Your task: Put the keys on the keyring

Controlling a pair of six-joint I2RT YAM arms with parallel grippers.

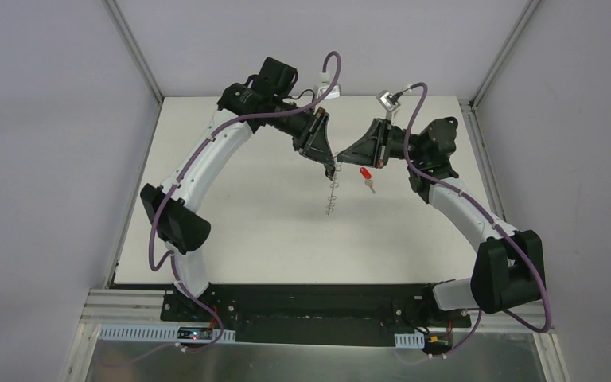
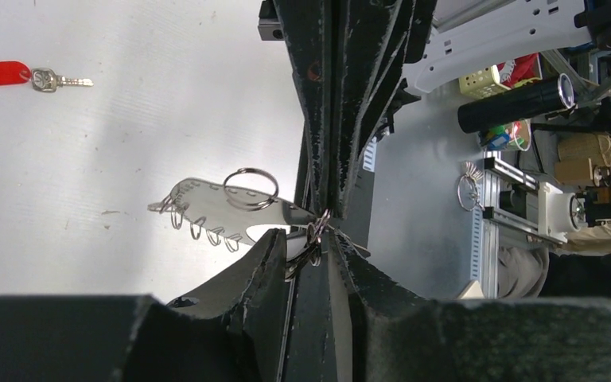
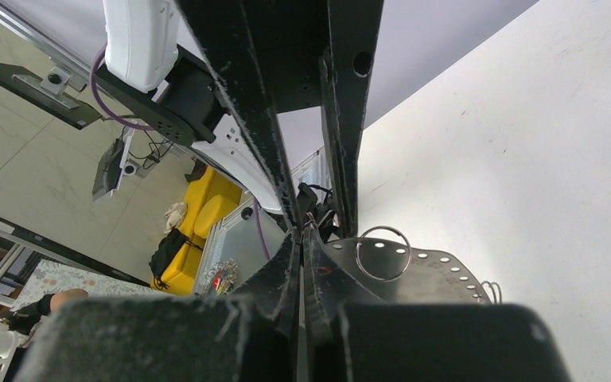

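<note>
White surface (image 1: 231, 231) lies under both arms, which meet nose to nose above its middle. The right tool (image 1: 342, 159) is pressed fully closed and appears to pinch the top end of the keyring (image 2: 211, 203), though the tangle of wire at the pinch is hard to read. The left tool (image 1: 330, 161) has its jaws parted a narrow way, just beside that same end. The keyring hangs from the pinch, with its wire loops (image 2: 207, 232) along one edge. The red-headed key (image 1: 363, 173) lies on the surface close by, apart from the keyring.
</note>
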